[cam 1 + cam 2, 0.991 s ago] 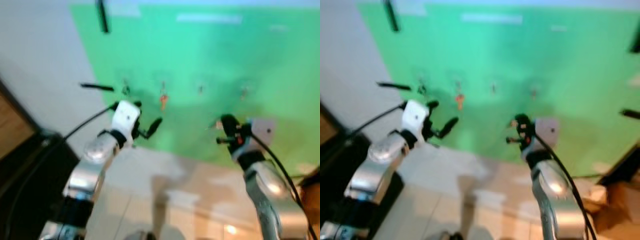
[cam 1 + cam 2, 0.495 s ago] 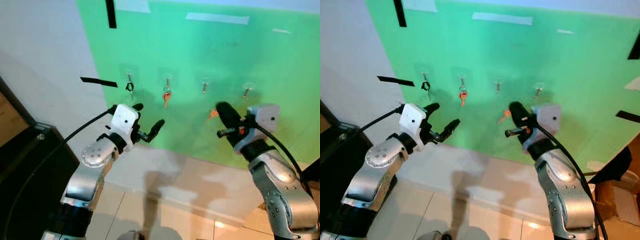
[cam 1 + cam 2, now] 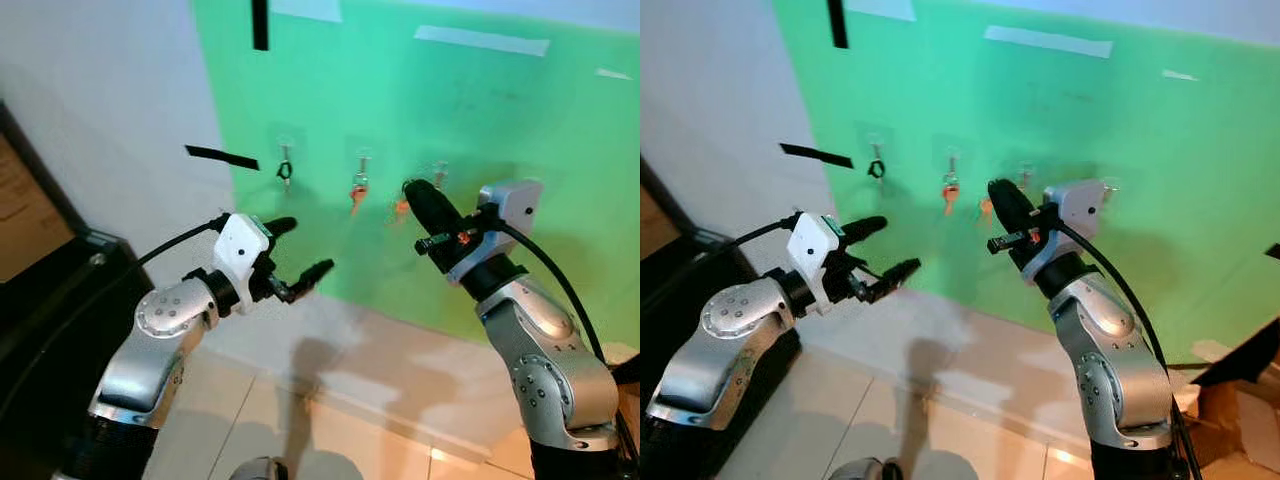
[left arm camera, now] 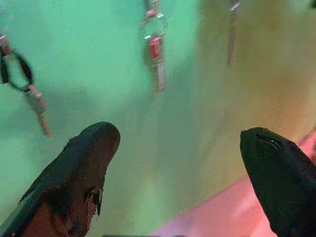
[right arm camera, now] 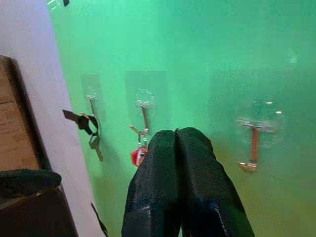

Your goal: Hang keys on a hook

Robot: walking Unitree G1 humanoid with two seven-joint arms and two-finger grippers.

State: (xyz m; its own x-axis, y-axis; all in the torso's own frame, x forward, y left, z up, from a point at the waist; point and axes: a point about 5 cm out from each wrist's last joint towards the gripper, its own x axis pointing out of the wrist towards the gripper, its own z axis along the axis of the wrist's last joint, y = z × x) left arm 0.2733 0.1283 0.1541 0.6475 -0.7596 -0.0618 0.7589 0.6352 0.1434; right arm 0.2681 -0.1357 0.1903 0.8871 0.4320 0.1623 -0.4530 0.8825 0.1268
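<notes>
A bright green sheet [image 3: 480, 130] covers the wall, with bare white wall [image 3: 100, 110] on its left and pale floor tiles [image 3: 340, 400] below. A dark cabinet [image 3: 40, 310] stands at the far left. Strips of black tape [image 3: 221, 156] and white tape [image 3: 481, 40] sit on the wall and sheet.

A row of clear stick-on hooks crosses the sheet. The leftmost hook [image 3: 285, 153] carries a key with a black loop [image 3: 285, 173]. The next hook [image 3: 362, 161] holds a key with a red tag [image 3: 357, 190]. The third hook [image 3: 440, 170] is partly hidden behind the right arm, and whether anything hangs on it cannot be told. In the right wrist view a further hook [image 5: 254, 129] hangs bare.

The left gripper [image 3: 298, 258] hovers below the first two hooks, short of the sheet, its jaws spread wide with nothing between them.

The right gripper [image 3: 412, 190] is raised just in front of the third hook, jaws pressed together. A small orange piece [image 3: 400, 208] pokes out beside its fingertips [image 5: 177, 143], close to the red-tagged key; it looks like part of a key, but too little shows to be sure, or to tell whether the jaws hold it.
</notes>
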